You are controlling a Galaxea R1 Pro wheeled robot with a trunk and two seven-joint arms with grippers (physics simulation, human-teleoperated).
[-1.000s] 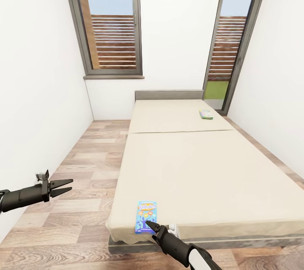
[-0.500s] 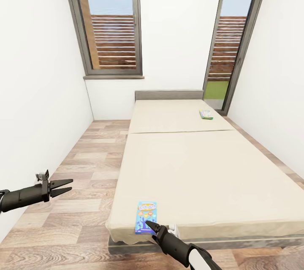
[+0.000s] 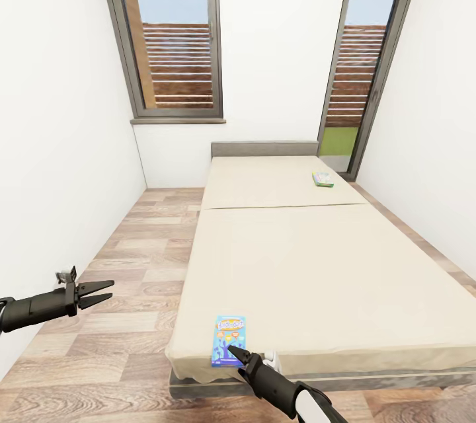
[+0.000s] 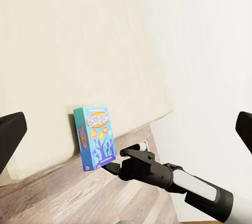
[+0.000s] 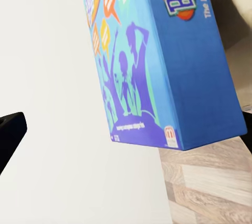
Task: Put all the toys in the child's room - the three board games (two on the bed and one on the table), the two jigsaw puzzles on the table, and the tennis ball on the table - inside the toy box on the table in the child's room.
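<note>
A blue board game (image 3: 229, 341) with cartoon figures lies flat on the near left corner of the beige bed (image 3: 317, 264). My right gripper (image 3: 233, 350) is at the box's near edge. Its fingers stand apart, and the right wrist view has the blue cover (image 5: 157, 61) close up between them, so it is open. A second board game (image 3: 322, 178), pale with green, rests far off by the grey headboard (image 3: 264, 148). My left gripper (image 3: 109, 292) hangs open over the wood floor, left of the bed, holding nothing. The toy box, table, jigsaw puzzles and tennis ball are out of view.
White walls close in on both sides. A strip of plank floor (image 3: 139, 258) runs between the left wall and the bed. Two tall grey-framed windows (image 3: 175, 39) stand behind the headboard. The bed's grey base (image 3: 370, 380) runs along its near end.
</note>
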